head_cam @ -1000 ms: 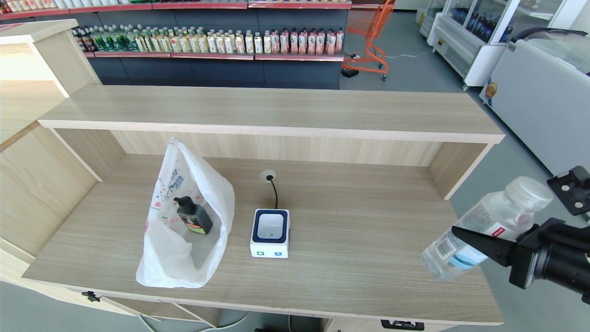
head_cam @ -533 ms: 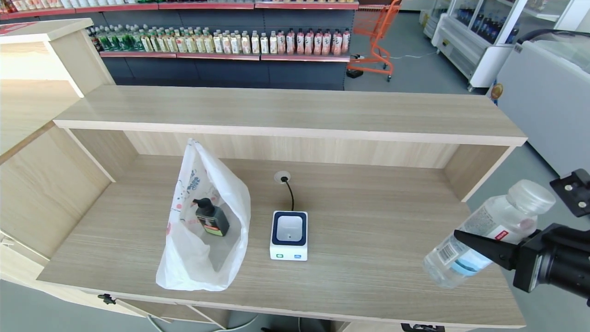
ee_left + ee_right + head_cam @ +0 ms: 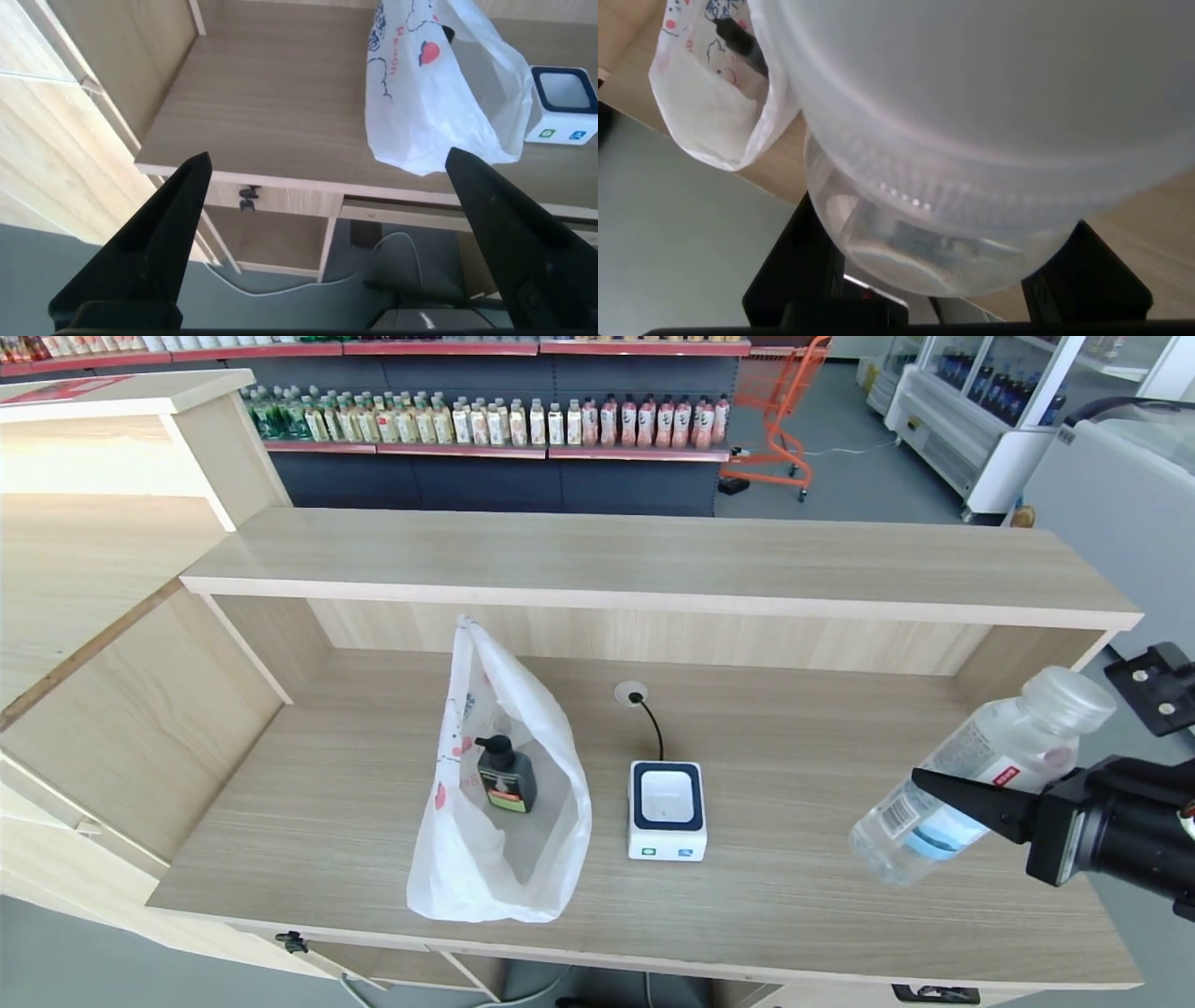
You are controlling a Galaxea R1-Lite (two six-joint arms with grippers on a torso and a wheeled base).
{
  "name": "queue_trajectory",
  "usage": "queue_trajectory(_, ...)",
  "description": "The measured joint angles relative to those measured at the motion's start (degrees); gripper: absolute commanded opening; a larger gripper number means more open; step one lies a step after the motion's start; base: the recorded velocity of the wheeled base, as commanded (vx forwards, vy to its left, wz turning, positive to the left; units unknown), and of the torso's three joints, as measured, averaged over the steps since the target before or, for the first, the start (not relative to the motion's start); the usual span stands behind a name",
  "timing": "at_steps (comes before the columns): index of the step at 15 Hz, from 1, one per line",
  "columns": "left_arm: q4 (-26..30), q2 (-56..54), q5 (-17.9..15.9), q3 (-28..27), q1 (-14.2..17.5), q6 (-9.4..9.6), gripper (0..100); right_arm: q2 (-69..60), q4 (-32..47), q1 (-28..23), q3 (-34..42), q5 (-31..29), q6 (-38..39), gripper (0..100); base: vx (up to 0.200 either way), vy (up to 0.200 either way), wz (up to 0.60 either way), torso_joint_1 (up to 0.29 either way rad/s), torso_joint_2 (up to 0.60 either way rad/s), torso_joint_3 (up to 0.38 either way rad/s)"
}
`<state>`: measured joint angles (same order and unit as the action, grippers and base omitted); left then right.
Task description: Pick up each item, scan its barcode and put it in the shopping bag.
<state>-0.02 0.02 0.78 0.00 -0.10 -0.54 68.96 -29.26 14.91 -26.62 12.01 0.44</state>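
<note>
Two right gripper [image 3: 963,773] fingers [image 3: 971,800] clamp bottle [image 3: 1013,747] mid-body; left gripper [image 3: 329,161] spread wide, empty.

White bag [image 3: 453,868], clear bottle [image 3: 980,761]

The head camera looks forward and down from high over the wooden counter [image 3: 794,896], with the shopping bag [image 3: 467,868] and scanner [image 3: 667,810] mid-frame and store shelves [image 3: 485,425] across the top edge. The left wrist camera, set back off the counter's near edge, peers between the left gripper's [image 3: 329,159] spread fingers at the same bag and scanner. The right wrist camera sits hard up against the water bottle [image 3: 971,140], catching the bag beyond it.
</note>
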Motion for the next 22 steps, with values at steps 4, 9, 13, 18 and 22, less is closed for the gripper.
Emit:
queue_trajectory(4,0.0,0.0,0.0,0.0,0.0,0.02,100,4.6,0.1,0.3,-3.6,-5.3,0.0,0,0.0,0.05,0.0,-0.001,0.0,-0.001)
queue_trajectory(9,0.0,0.0,0.0,0.0,0.0,0.02,100,12.1,0.5,0.5,-7.4,-11.8,0.2,0,0.0,0.0,0.0,0.0,0.0,0.0)
queue_trajectory(13,0.0,0.0,0.0,0.0,0.0,0.1,100,16.5,4.3,4.7,-11.8,-15.4,7.5,0,0.0,0.0,0.0,0.0,0.0,0.0)
queue_trajectory(18,0.0,0.0,0.0,0.0,0.0,0.05,100,20.8,7.1,9.2,-16.5,-19.0,11.0,0,0.0,0.12,0.0,-0.003,0.0,0.003)
queue_trajectory(22,0.0,0.0,0.0,0.0,0.0,0.11,100,24.8,9.8,9.2,-18.9,-22.8,12.0,0,0.0,0.0,0.0,0.0,0.0,0.0)
